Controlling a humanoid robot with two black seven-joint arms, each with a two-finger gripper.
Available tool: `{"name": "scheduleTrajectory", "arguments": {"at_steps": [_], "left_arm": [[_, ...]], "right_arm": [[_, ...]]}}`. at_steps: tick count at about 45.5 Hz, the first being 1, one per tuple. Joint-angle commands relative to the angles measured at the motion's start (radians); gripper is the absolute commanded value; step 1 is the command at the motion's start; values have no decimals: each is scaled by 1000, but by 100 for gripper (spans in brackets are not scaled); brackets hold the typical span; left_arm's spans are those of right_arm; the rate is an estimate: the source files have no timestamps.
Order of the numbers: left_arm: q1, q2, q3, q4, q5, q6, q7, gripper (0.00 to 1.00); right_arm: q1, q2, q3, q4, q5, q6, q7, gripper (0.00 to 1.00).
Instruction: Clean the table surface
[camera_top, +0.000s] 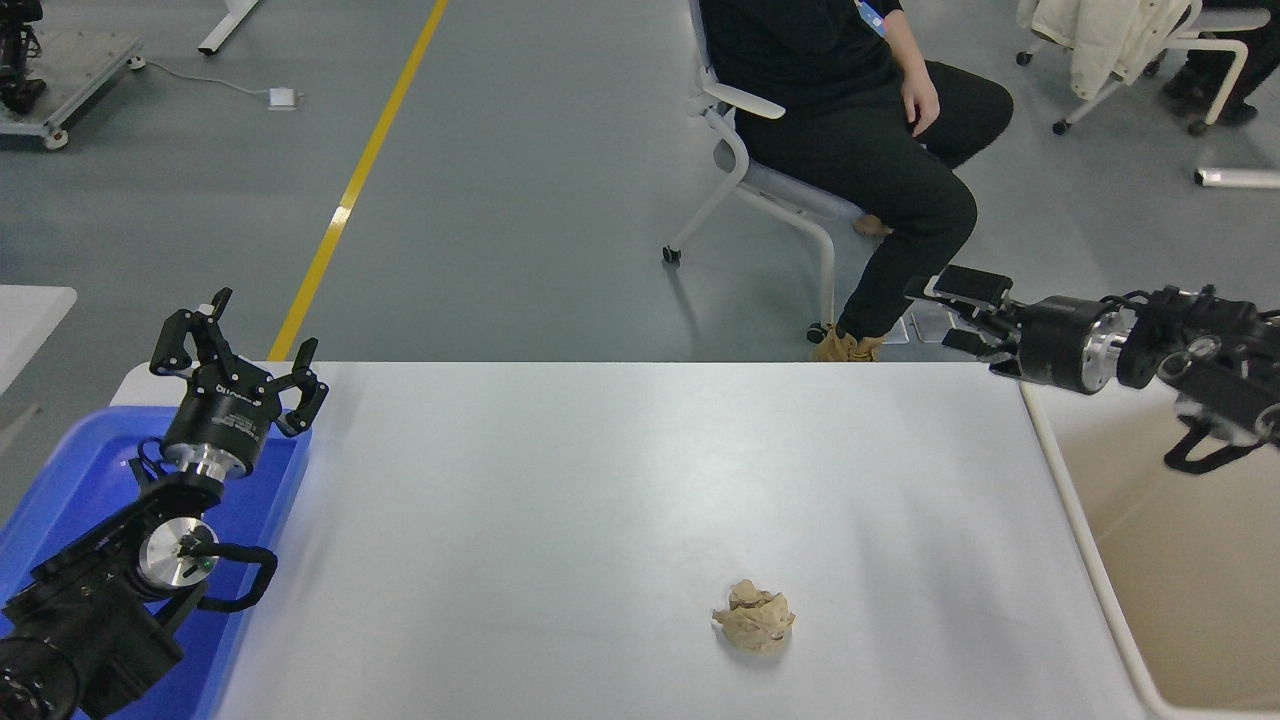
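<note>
The white table surface (560, 500) fills the middle of the head view. A crumpled beige paper ball (755, 617) lies on it near the front, right of centre. My right gripper (950, 312) is open and empty; it points left, raised above the table's far right corner, far from the ball. My left gripper (238, 350) is open and empty, parked over the table's far left corner.
A blue plastic tray (70, 480) sits under the left arm at the table's left edge. A beige rimmed bin (1180, 560) stands at the right edge. A person (860, 110) sits on a wheeled chair beyond the far side.
</note>
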Motion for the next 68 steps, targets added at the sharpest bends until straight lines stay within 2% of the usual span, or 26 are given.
{"name": "scheduleTrajectory", "arguments": {"at_steps": [1, 12, 25, 45, 68], "left_arm": [[0, 0, 0, 0, 0, 0, 0, 100], [0, 0, 0, 0, 0, 0, 0, 100], [0, 0, 0, 0, 0, 0, 0, 100], [0, 0, 0, 0, 0, 0, 0, 100], [0, -1, 0, 0, 0, 0, 0, 100]], "right_arm": [[131, 147, -163, 67, -245, 7, 4, 99], [190, 212, -301, 206, -285, 24, 24, 99], [138, 301, -443, 195, -294, 21, 22, 99], [69, 328, -439, 195, -295, 13, 21, 99], [-8, 328, -437, 129, -280, -102, 19, 99]]}}
